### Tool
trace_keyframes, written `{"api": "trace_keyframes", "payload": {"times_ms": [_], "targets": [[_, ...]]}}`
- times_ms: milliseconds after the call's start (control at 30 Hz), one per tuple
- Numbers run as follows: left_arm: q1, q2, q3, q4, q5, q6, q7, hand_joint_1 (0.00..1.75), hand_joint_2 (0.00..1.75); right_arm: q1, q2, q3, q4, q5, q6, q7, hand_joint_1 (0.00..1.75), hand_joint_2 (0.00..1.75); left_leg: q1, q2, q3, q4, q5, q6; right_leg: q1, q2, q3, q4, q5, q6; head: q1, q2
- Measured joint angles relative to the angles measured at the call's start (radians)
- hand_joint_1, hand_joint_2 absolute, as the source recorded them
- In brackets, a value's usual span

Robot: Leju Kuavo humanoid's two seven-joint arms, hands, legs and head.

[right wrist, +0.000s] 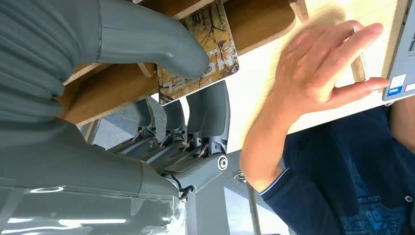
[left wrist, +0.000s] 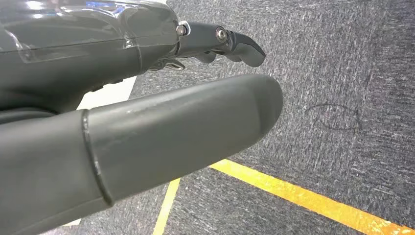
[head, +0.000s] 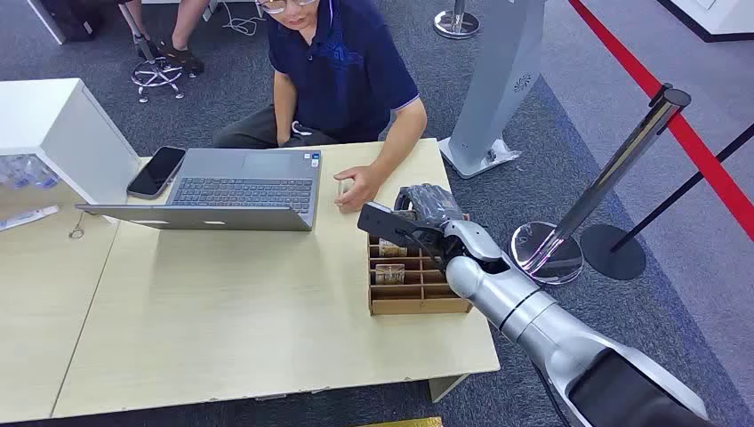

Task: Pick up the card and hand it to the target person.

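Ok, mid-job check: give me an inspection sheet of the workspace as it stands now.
Surface: light wooden table.
Job's things: card pinched by right hand above the compartment box; person's hand rests on the table nearby.
Clutter: open laptop, phone.
Hands: right holds the card; left hand hangs over carpet, holding nothing.
Cables: nothing seen on the table.
Surroundings: barrier post with red belt, grey stand.

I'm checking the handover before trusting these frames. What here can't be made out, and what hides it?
- Card: right wrist view, the right hand's thumb covers part of the print, so the picture is incomplete; head view, the hand hides it.
- Box: head view, the far compartments sit under the right hand.
- Person's hand: right wrist view, clear.
- Left hand: left wrist view, its thumb and fingertips are in view; the grip is empty.
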Motion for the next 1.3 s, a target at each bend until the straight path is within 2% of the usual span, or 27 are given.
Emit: {"api": "trace_keyframes", "payload": {"times_ms": [300,700,1300], "targets": [[0.0,0.0,0.0,0.0,0.002,0.001,0.0,0.0,0.0,0.0,0.0,0.0,0.0,-0.009,-0.001,-0.004,1.42,1.75,0.0,0.0,0.0,0.0,0.0,0.0,0.0,0.0,0.0,0.0,0.0,0.0,0.0,0.0],[0.001,0.0,0.0,0.0,0.008,0.009,0.003,0.0,0.0,-0.01,-0.001,-0.001,-0.022,-0.018,-0.01,0.002,1.41,1.75,0.0,0.0,0.0,0.0,0.0,0.0,0.0,0.0,0.0,0.0,0.0,0.0,0.0,0.0],[0.002,-0.001,0.0,0.0,0.03,0.021,0.005,0.0,0.0,-0.018,-0.033,-0.001,-0.206,0.002,0.056,0.057,1.43,1.75,0.0,0.0,0.0,0.0,0.0,0.0,0.0,0.001,0.0,0.0,0.0,0.0,0.0,0.0]]}}
